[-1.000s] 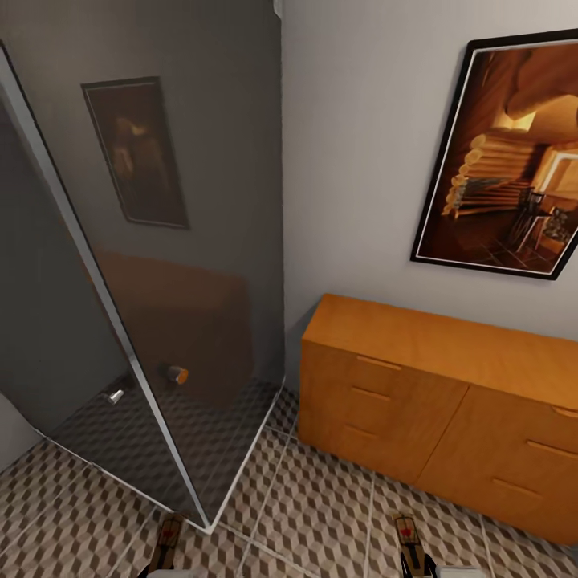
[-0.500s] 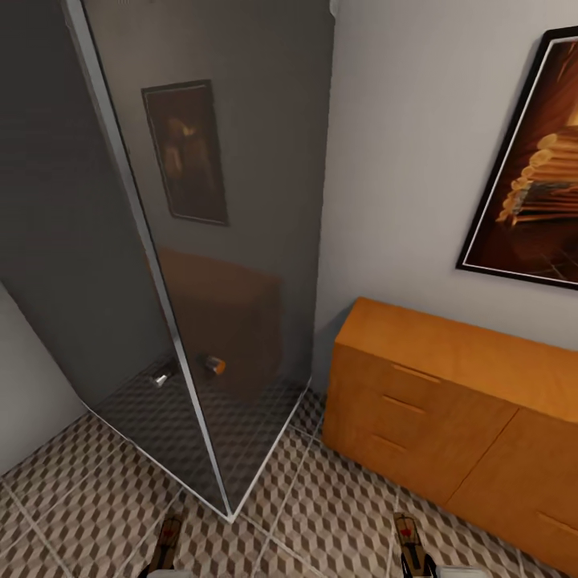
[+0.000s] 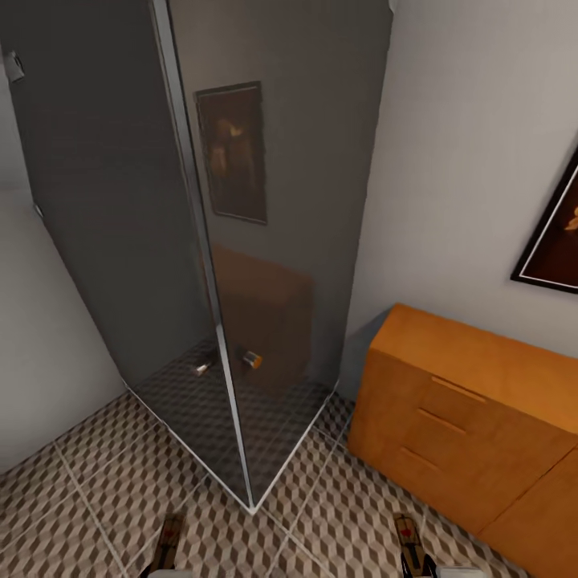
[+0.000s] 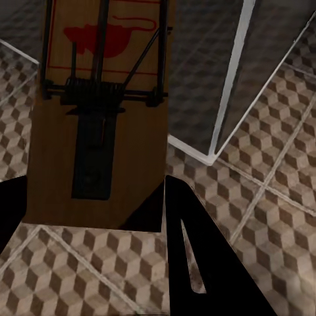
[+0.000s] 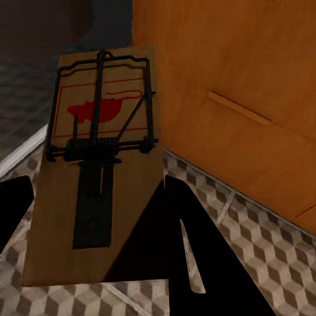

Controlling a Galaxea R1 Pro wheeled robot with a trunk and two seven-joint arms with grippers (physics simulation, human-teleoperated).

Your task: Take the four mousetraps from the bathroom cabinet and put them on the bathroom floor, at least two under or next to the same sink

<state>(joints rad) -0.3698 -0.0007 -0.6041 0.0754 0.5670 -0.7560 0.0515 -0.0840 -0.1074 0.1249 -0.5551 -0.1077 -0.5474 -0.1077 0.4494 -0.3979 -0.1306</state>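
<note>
Mousetraps ride in both grippers above the bathroom floor (image 3: pixel 104 474), its tiles printed with brown, beige and white cubes. In the head view, the left mousetrap (image 3: pixel 169 539) and the right mousetrap (image 3: pixel 408 536) poke up at the lower edge, one on each side. A smoked-glass shower enclosure (image 3: pixel 241 241) with a chrome corner post stands ahead at left, reflecting a dark picture; an orange wooden cabinet (image 3: pixel 474 417) with drawer grooves sits against the pale wall at right, under a black-framed picture (image 3: pixel 558 241).

In the left wrist view, the left gripper (image 4: pixel 92 217) is clenched on its wooden trap (image 4: pixel 99 131), red mouse print and black spring bar facing the camera, above tiles and the enclosure's white base corner.

In the right wrist view, the right gripper (image 5: pixel 92 230) grasps its trap (image 5: pixel 99 171) the same way, just before the cabinet's (image 5: pixel 230 99) drawer front.
</note>
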